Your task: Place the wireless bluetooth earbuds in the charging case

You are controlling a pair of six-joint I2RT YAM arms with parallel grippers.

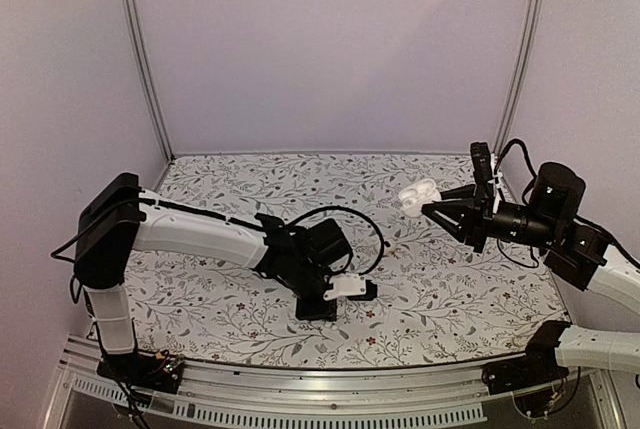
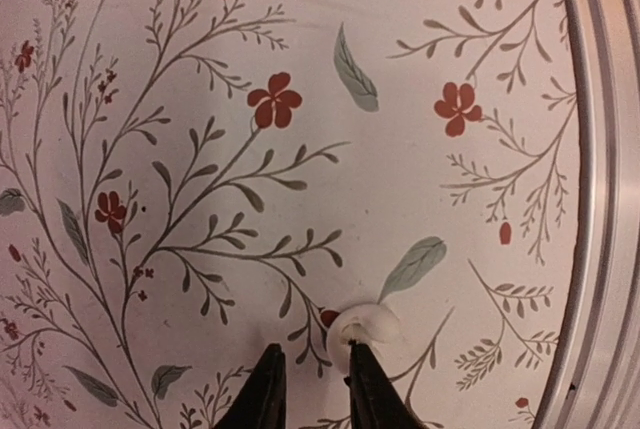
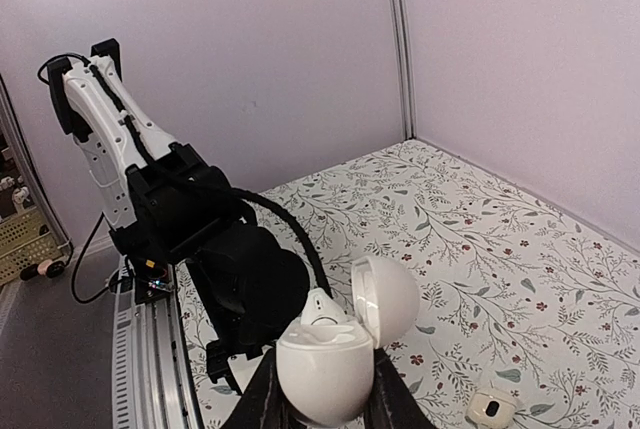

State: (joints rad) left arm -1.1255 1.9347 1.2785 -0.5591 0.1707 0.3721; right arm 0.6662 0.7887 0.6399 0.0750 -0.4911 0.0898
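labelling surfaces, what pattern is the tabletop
Pale tabletop with grey leafy branches, small red flowers; best in left wrist view.

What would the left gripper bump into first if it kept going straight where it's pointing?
Likely the white earbud, right at a fingertip of the left gripper; past it, the flowered table. Depth is unclear.

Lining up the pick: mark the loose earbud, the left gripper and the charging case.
loose earbud (image 2: 365, 325): left wrist view, its rounded white body.
left gripper (image 2: 312, 357): left wrist view, midway between its fingertips.
charging case (image 3: 325, 374): right wrist view, front of lower shell.
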